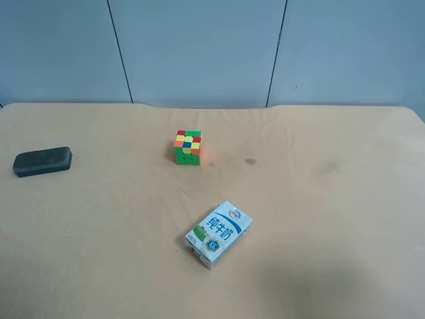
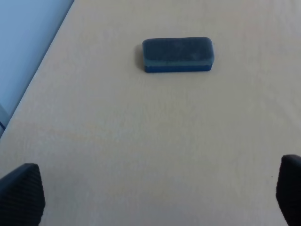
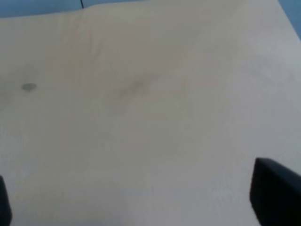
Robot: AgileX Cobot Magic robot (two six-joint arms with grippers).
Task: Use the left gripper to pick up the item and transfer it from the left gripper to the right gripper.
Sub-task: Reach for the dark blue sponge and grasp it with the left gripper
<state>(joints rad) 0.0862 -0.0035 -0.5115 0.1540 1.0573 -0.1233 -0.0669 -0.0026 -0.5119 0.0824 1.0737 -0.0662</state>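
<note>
The item [image 1: 42,161], a flat dark grey-black oblong block, lies on the tan table near the exterior high view's left edge. In the left wrist view the item [image 2: 178,54] lies flat on the table, well ahead of the left gripper [image 2: 155,197]. That gripper is open, with only its two dark fingertips [image 2: 21,195] showing at the frame corners and bare table between them. The right gripper [image 3: 138,200] is also open over bare table, and both fingertips show at the frame's edges. Neither arm appears in the exterior high view.
A multicoloured puzzle cube [image 1: 188,147] stands mid-table. A white-blue-green milk carton [image 1: 218,234] lies nearer the front. A small dark stain [image 1: 250,161] marks the table [image 1: 332,219] and also shows as a stain [image 3: 29,86] in the right wrist view. A light blue wall backs the table.
</note>
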